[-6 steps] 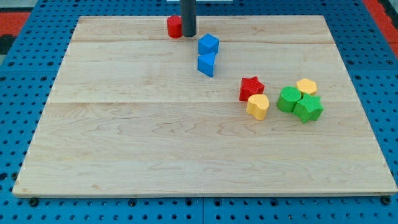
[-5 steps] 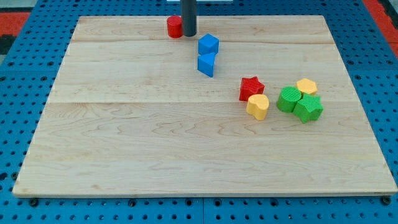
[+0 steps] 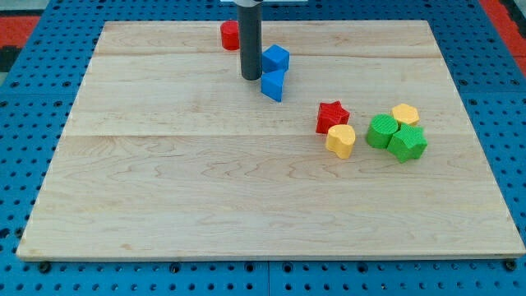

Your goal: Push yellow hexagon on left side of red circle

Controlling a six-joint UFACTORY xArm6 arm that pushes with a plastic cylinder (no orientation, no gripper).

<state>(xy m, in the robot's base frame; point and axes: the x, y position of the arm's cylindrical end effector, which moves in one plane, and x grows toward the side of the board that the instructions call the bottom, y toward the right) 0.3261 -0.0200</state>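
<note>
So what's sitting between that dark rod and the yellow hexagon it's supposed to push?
In the camera view, my tip is far from the yellow hexagon. Along that stretch lie the lower blue block, right beside my tip, and the red star; the rest is bare board.

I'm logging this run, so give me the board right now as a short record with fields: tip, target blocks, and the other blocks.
tip: my tip just left of the two blue blocks
red circle: near the view's top edge, above the tip
yellow hexagon: far right, touching the green blocks
other: red star touching yellow heart-like block
</note>
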